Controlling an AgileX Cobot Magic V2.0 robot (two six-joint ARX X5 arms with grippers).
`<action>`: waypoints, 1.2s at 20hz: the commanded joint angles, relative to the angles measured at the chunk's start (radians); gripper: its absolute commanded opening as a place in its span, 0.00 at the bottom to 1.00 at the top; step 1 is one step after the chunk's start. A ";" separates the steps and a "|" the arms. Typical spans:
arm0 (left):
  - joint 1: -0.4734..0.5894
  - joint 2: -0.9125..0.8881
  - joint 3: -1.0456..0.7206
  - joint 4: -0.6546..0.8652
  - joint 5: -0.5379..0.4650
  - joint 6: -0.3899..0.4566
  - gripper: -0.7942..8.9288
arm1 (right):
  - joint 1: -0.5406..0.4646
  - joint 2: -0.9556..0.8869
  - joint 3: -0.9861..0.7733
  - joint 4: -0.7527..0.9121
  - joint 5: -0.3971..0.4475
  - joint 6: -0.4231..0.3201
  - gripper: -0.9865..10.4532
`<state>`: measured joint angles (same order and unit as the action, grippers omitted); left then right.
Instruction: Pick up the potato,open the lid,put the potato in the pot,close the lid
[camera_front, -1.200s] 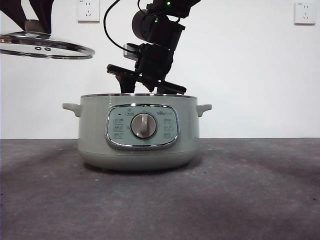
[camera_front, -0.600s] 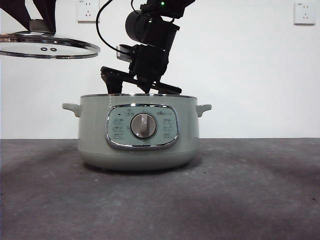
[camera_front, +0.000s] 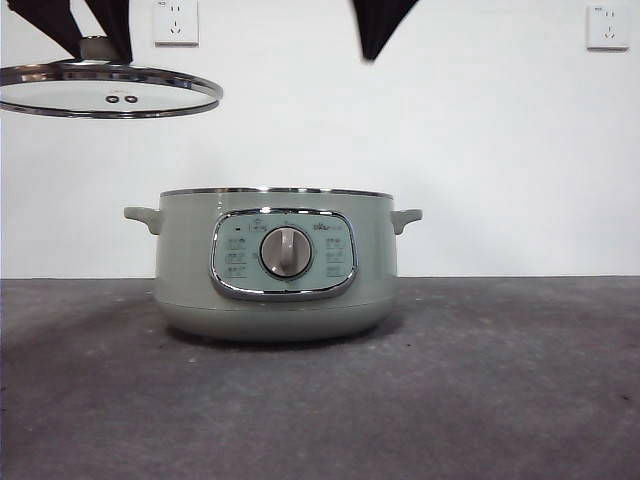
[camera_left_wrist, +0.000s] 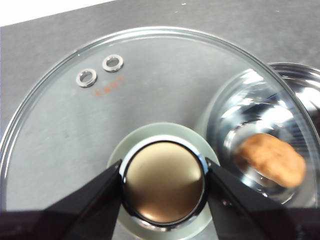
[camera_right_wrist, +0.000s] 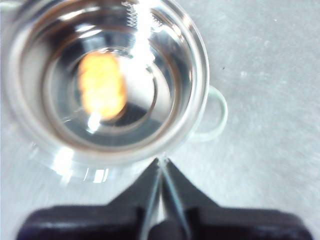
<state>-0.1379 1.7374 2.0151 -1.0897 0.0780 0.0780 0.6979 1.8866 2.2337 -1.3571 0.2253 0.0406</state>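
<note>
The sage-green pot (camera_front: 275, 265) stands uncovered in the middle of the table. Inside it lies the orange-brown potato (camera_left_wrist: 272, 160), seen through the glass in the left wrist view and blurred in the right wrist view (camera_right_wrist: 102, 87). The glass lid (camera_front: 110, 90) hangs level, high up and to the left of the pot. My left gripper (camera_left_wrist: 163, 175) is shut on the lid's knob (camera_left_wrist: 163, 197). My right gripper (camera_right_wrist: 161, 162) is shut and empty, high above the pot, showing only as a black tip (camera_front: 378, 35) at the top edge of the front view.
The grey table (camera_front: 500, 390) stretches around the pot, with a white wall and two sockets (camera_front: 176, 20) behind. One pot handle (camera_right_wrist: 217, 115) sticks out on the side nearest my right gripper.
My right arm has risen from the pot's rim to the top edge of the view. The lid has drifted slightly right, towards the pot.
</note>
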 joint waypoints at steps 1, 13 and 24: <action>-0.032 0.007 0.006 0.026 0.008 -0.003 0.07 | 0.029 -0.113 -0.130 -0.024 -0.008 0.001 0.08; -0.232 0.025 0.006 0.042 0.008 -0.006 0.07 | 0.170 -0.756 -1.015 0.177 0.026 0.180 0.08; -0.319 0.167 0.006 0.070 0.004 -0.004 0.07 | 0.194 -0.942 -1.313 0.370 -0.013 0.237 0.08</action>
<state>-0.4545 1.9091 2.0151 -1.0500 0.0811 0.0776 0.8902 0.9459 0.9283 -0.9939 0.2115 0.2619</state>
